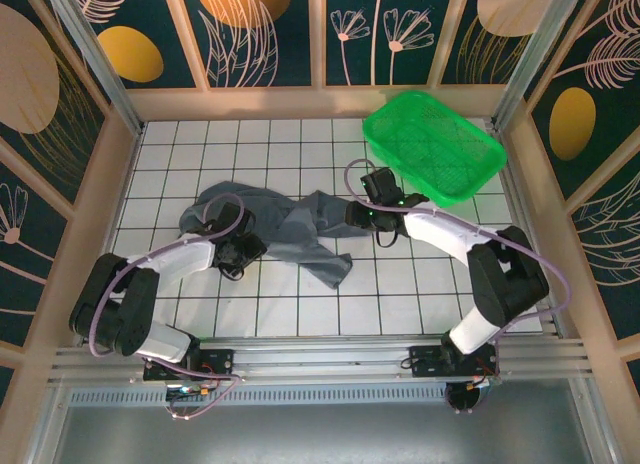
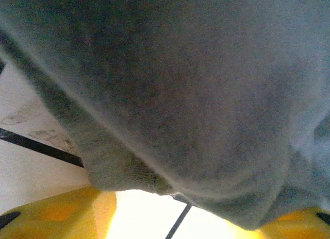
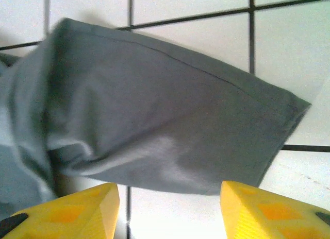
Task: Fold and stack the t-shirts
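The dark slate-grey t-shirt (image 1: 290,229) lies crumpled across the middle of the white tiled table (image 1: 400,304). My left gripper (image 1: 240,250) rests low at the shirt's left front edge. In the left wrist view the grey fabric (image 2: 180,84) hangs right in front of the camera, and my left gripper (image 2: 170,223) is open, with bright tile showing between its yellow fingers (image 2: 46,218). My right gripper (image 1: 365,217) sits at the shirt's right end. It is open (image 3: 170,213), and a flat sleeve (image 3: 170,115) lies just ahead of its yellow fingertips (image 3: 77,208).
A bright green mesh basket (image 1: 432,144) stands tilted at the back right, close behind the right arm. Wooden frame posts and patterned panels wall in the table on three sides. Bare tiles lie in front of the shirt.
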Action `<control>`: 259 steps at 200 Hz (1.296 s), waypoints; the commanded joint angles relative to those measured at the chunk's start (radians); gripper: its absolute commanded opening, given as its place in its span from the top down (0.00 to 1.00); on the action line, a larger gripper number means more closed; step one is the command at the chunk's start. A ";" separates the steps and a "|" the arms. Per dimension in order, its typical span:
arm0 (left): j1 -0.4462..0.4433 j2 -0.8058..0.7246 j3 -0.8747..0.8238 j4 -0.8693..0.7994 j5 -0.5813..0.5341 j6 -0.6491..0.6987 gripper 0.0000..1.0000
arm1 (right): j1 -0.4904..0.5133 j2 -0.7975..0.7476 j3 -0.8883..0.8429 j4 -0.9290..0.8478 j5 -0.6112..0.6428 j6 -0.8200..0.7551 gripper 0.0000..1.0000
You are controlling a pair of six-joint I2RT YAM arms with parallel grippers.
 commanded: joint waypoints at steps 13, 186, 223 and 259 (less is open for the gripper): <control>0.062 0.084 0.018 0.115 -0.084 0.006 0.59 | -0.055 0.116 0.050 -0.020 0.010 0.015 0.45; 0.332 -0.370 0.178 -0.196 -0.164 0.133 1.00 | -0.106 -0.049 0.193 -0.065 0.229 -0.033 1.00; 0.333 -0.400 0.297 -0.144 -0.141 0.104 1.00 | -0.106 -0.110 0.268 -0.041 0.231 -0.081 1.00; 0.332 -0.444 0.442 -0.079 -0.156 0.092 1.00 | -0.106 -0.172 0.388 0.028 0.236 -0.143 1.00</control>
